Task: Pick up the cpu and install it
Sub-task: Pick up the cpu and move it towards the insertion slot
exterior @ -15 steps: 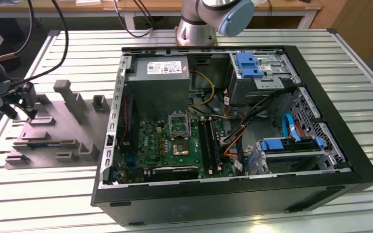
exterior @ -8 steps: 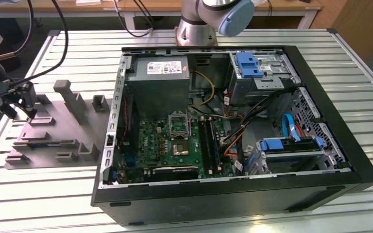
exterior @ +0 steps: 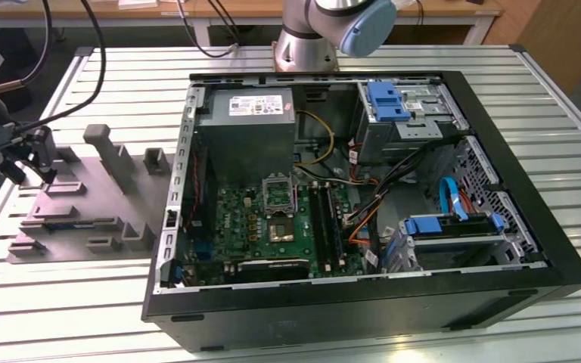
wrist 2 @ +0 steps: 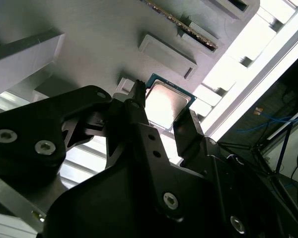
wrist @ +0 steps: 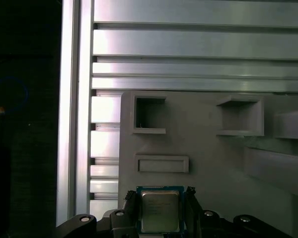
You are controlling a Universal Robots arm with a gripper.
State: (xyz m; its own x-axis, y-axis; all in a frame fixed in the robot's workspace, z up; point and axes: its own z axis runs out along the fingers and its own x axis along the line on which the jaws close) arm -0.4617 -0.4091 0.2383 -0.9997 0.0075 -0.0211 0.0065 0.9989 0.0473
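The cpu (wrist: 159,212) is a small square chip with a pale metal top and a teal rim, also seen in the second wrist view (wrist 2: 165,105). It sits low over the corner of the grey moulded fixture (wrist: 208,148); whether it rests on the fixture I cannot tell. My gripper (wrist: 160,208) is shut on the cpu, with a black finger (wrist: 130,207) pressed against each of two opposite edges. In the exterior view my gripper (exterior: 30,172) hangs over the fixture (exterior: 88,204) at that view's left, outside the computer case. The dark socket frame (exterior: 278,193) stands open on the green motherboard.
The open black computer case (exterior: 371,302) fills the exterior view's middle and right, with a grey power-supply box (exterior: 250,128), blue drive brackets (exterior: 389,102) and loose cables inside. The fixture carries upright blocks (exterior: 109,151). Everything stands on a slatted aluminium table (exterior: 58,302). The arm's base (exterior: 306,45) stands behind the case.
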